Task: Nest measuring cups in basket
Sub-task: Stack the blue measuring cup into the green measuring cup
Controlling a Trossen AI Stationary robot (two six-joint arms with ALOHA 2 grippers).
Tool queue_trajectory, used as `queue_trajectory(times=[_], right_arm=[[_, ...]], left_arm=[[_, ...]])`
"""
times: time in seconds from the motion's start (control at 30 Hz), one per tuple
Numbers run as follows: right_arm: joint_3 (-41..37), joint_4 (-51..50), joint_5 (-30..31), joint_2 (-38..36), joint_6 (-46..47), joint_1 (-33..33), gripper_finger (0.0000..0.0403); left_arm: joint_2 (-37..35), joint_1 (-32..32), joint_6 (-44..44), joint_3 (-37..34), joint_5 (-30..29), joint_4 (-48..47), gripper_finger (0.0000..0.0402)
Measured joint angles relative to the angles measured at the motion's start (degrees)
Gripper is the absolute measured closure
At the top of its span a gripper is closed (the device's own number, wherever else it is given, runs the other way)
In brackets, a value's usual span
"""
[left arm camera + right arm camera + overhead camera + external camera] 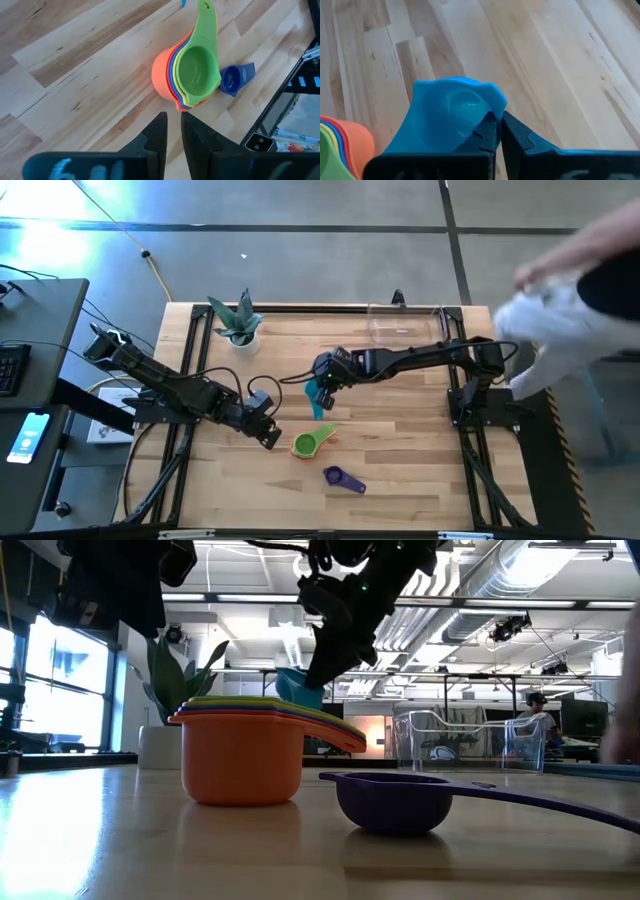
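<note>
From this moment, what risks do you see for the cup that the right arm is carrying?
The right end effector pinches only an edge of the teal plastic measuring cup, held above the table, so it may slip. The orange-bottomed nested cup stack lies close by; a drop could knock it. The clear plastic basket is at the back of the table, near a person's white sleeve.

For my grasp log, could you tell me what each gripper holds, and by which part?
The right gripper pinches the teal cup by its rim. The left gripper holds nothing.
</note>
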Motion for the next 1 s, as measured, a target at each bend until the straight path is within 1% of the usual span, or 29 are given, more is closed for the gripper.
queue_trajectory(times=[0.2,0.33,0.43,0.5,0.67,0.77,0.9,1.0], right_arm=[[0.0,1.2,-0.3,0.4,-3.6,-0.2,0.0402],[1.9,-0.3,-0.2,0.4,-7.4,-0.7,0.0402],[3.9,-4.2,2.2,0.4,-12.4,-1.4,0.0402],[5.2,-7.5,2.5,0.4,-15.8,-2.2,0.0402],[4.6,-12.7,-3.4,0.3,-21.6,-4.1,0.0402],[3.3,-15.3,-5.4,0.4,-23.5,-4.3,0.0402],[3.0,-17.7,-10.4,0.6,-24.0,-4.1,0.0402],[3.0,-20.1,-11.7,2.0,-24.1,-3.2,0.0402]], left_arm=[[0.0,0.0,1.4,0.0,0.0,-0.2,0.0355],[0.0,0.0,1.5,0.0,0.0,-0.2,0.0355],[0.0,0.0,1.5,0.0,0.0,-0.1,0.0355],[0.0,0.0,1.4,0.0,0.0,-0.1,0.0355],[0.0,0.0,1.4,0.0,0.0,0.0,0.0355],[0.0,0.0,1.4,0.0,0.0,0.0,0.0355],[0.0,0.0,1.5,0.0,0.0,0.0,0.0355],[0.0,0.0,1.5,0.0,0.0,0.0,0.0355]])
